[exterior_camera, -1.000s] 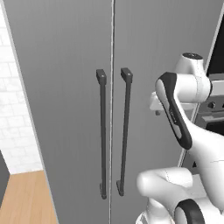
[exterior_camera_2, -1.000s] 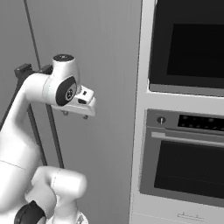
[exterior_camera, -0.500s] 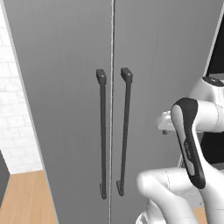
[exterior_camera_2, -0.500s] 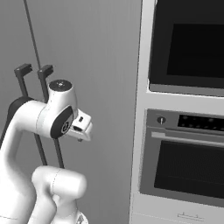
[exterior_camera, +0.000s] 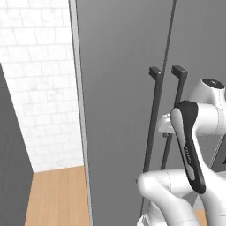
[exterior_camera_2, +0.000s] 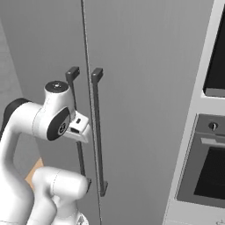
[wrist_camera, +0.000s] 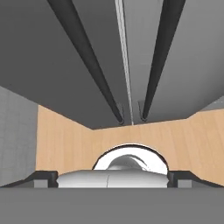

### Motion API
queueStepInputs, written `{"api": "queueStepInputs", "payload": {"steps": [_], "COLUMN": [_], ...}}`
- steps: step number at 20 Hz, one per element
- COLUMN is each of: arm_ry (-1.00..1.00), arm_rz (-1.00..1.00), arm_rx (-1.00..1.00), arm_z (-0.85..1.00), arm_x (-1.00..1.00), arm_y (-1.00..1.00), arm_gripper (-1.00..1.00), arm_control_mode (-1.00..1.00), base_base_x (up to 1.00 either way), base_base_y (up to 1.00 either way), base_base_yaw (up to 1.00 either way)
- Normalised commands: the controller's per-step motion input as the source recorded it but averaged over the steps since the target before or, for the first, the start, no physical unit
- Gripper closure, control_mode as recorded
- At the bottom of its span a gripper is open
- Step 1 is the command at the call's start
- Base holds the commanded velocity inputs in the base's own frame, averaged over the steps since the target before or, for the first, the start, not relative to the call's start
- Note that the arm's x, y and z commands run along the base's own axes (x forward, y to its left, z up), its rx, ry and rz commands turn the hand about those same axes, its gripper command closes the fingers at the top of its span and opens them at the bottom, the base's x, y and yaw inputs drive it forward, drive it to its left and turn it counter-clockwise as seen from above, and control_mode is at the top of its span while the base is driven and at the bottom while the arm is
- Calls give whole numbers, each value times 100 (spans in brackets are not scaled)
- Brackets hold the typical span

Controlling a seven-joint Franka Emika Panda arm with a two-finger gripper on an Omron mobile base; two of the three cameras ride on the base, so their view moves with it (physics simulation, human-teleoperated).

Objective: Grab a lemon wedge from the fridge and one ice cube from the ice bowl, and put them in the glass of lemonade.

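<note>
The grey fridge (exterior_camera: 119, 88) (exterior_camera_2: 145, 66) stands right in front of me with both doors closed. Its two dark bar handles (exterior_camera_2: 97, 132) (wrist_camera: 87, 57) run on either side of the door seam. My gripper (exterior_camera_2: 81, 134) (wrist_camera: 113, 177) hangs in front of the door seam, pointing down along the handles toward the floor. It is open, its fingertips (wrist_camera: 43, 177) far apart with nothing between them. The lemon wedge, the ice cube, the ice bowl and the glass of lemonade are out of view.
A built-in oven stack (exterior_camera_2: 206, 167) stands directly right of the fridge. Left of the fridge are a white brick wall (exterior_camera: 39, 88), a dark panel (exterior_camera: 11, 154) and light wooden floor (exterior_camera: 57, 194).
Both base views have shifted, so the base has moved: the fridge sits further right in view and the brick wall shows at left. The arm has lowered and now hangs by the handles.
</note>
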Motion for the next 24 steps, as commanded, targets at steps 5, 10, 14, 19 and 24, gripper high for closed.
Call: {"api": "queueStepInputs", "payload": {"steps": [5,10,14,19,24], "arm_ry": [0,0,0,0,0], "arm_rz": [0,0,0,0,0], "arm_rx": [0,0,0,0,0], "arm_z": [0,0,0,0,0], "arm_x": [0,0,0,0,0], "arm_y": [0,0,0,0,0], "arm_gripper": [-100,-100,-100,-100,-100], "arm_control_mode": [100,100,100,100,100], "base_base_x": [-40,-40,-44,-36,6], "base_base_y": [-13,-9,-3,-24,-50], "base_base_yaw": [-17,-5,0,0,0]}}
